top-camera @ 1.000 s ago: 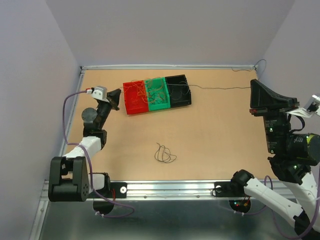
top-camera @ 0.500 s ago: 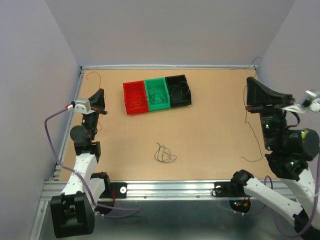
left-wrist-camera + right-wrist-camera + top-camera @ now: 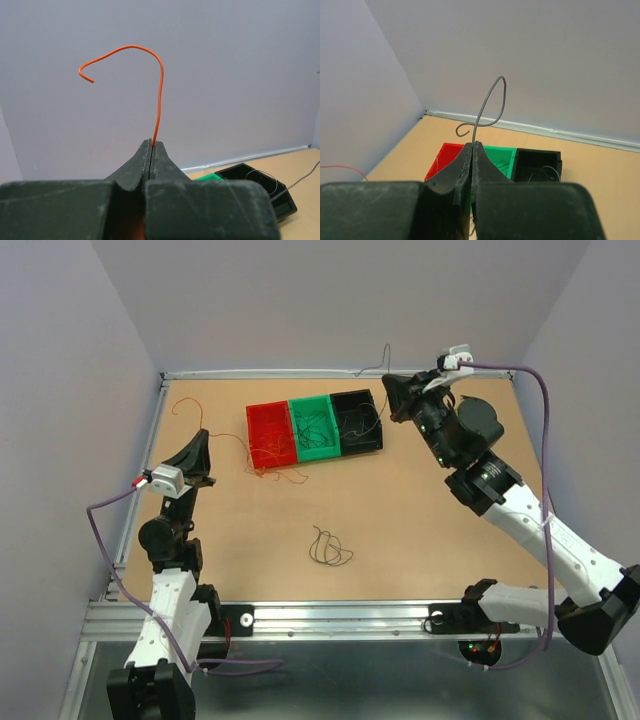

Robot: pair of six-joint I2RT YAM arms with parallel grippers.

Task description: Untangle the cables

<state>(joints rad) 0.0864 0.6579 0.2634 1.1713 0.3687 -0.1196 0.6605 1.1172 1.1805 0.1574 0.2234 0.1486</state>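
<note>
Left gripper (image 3: pixel 151 146) is pressed together on the orange wire (image 3: pixel 160 85). The wrist view shows the strand sticking up out of the tips and bending over into a hook. It sits at the left side of the table (image 3: pixel 430 510), lifted off the surface. From above, the rest of that wire trails right and ends at the near edge of the red bin (image 3: pixel 262 425) of the tray. Can't tell if the tail is free or snagged on the strands inside.

Right gripper (image 3: pixel 472 145) is doing the same thing right of the middle, just beside the black bin (image 3: pixel 352 408). Its jaws are shut on the grey wire (image 3: pixel 488 100), which rises and curls back on itself above the tips. Whether its lower end runs into the black bin is too fine to make out.

The green bin (image 3: pixel 318 440) in the middle holds a bunch of dark strands. There's also a loose dark coil (image 3: pixel 330 548) lying on the table near the middle, well apart from both arms.

So this looks like the pull-apart step: one strand per arm, drawn out of the pile. Far from done, with strands still in the bins and that coil untouched.

Next move probably calls for a slow pull away from the tray, watching the orange tail. If it drags other strands or shifts the tray, ease off and regrip. Once a strand hangs free, lay it down by itself, away from the coil.
</note>
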